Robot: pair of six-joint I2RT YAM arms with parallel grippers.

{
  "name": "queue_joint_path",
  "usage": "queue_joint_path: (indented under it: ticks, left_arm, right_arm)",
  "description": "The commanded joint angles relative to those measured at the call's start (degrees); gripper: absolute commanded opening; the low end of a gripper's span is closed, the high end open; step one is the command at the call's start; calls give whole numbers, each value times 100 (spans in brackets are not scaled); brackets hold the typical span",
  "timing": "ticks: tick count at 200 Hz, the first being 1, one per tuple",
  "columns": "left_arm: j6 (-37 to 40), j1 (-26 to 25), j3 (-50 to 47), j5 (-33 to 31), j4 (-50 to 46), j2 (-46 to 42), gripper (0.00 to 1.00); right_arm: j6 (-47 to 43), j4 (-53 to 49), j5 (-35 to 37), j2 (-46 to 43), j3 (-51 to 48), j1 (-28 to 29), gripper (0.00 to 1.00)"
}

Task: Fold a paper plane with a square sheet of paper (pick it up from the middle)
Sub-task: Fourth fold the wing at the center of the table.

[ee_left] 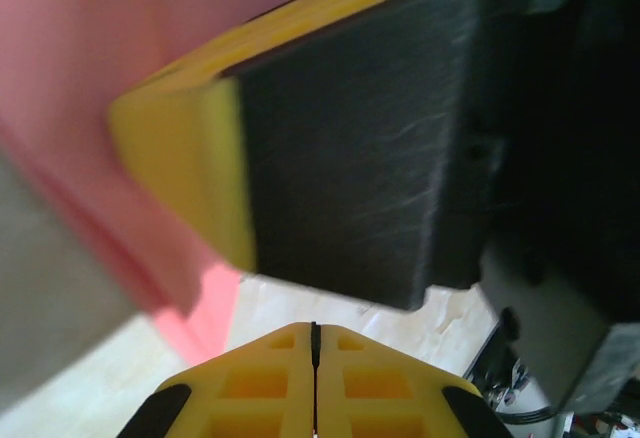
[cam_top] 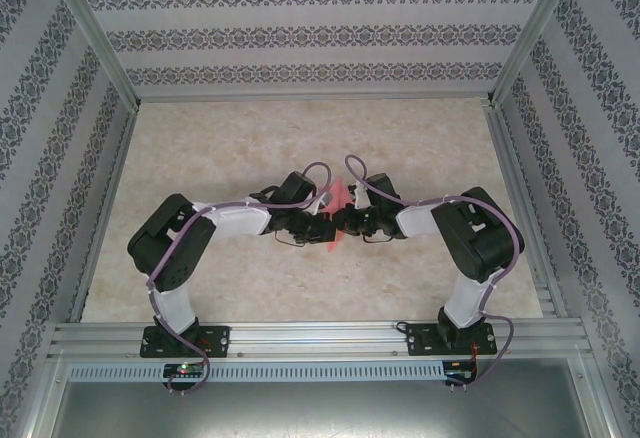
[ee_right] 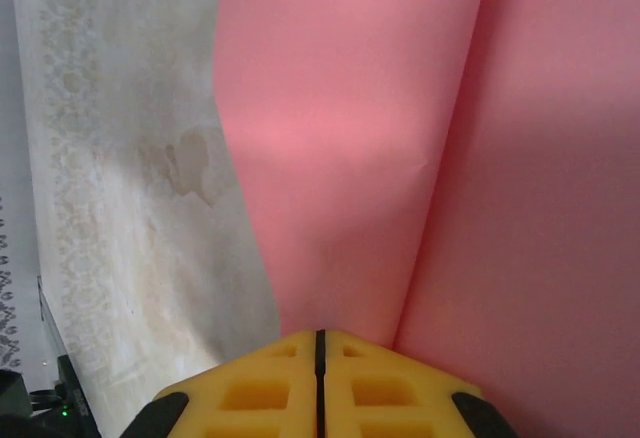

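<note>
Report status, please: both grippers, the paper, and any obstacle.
Left gripper shut, hold on paper unclear. Right gripper shut on the paper, creased. Grippers nearly tip to tip.

Soft even light, faint shadows, square sheet of paper [ee_right: 350, 158] blurred close-up

Back wall [cam_top: 310, 28]: white wallpaper with horizontal bands of dark floral ornament.
Side walls [cam_top: 40, 158]: the same wallpaper, left and right.
Tabletop [cam_top: 300, 128]: beige, marbled, matte, with a faint brownish stain [ee_right: 195, 168].
Frame: aluminium posts [cam_top: 90, 33] at the back corners, aluminium rail [cam_top: 320, 336] along the near edge.
Light: soft, even, with weak shadows.
</note>
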Motion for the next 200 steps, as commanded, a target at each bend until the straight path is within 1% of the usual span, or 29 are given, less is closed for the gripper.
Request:
queue_joint_path:
  ticks: [1, 28, 74, 103, 122, 143, 178, 200]
  left_arm:
    - [-163, -91, -142, -298, 564, 190, 8]
    - [-87, -136, -244, -517, 595, 329, 7]
    - [6, -158, -485, -697, 716, 437, 7]
    - [261, -168, -366, -1040, 254, 531, 7]
    - [439, -162, -398, -1343, -17, 539, 6]
    - [623, -162, -393, -1524, -284, 603, 6]
    - [879, -163, -376, -1851, -660, 627, 6]
    - [940, -157, -367, -1884, -735, 656, 6]
  right_arm:
    - [258, -120, -146, -108, -181, -54, 9]
    - [507, 110, -224, -94, -260, -116, 9]
    - [902, 595, -349, -39, -354, -205, 9]
    - [916, 544, -285, -161, -331, -212, 10]
    - [834, 438, -87, -284, -276, -215, 12]
    - [806, 401, 100, -329, -107, -219, 13]
    - [729, 247, 238, -186, 231, -224, 13]
    - [585, 42, 307, 91, 483, -226, 13]
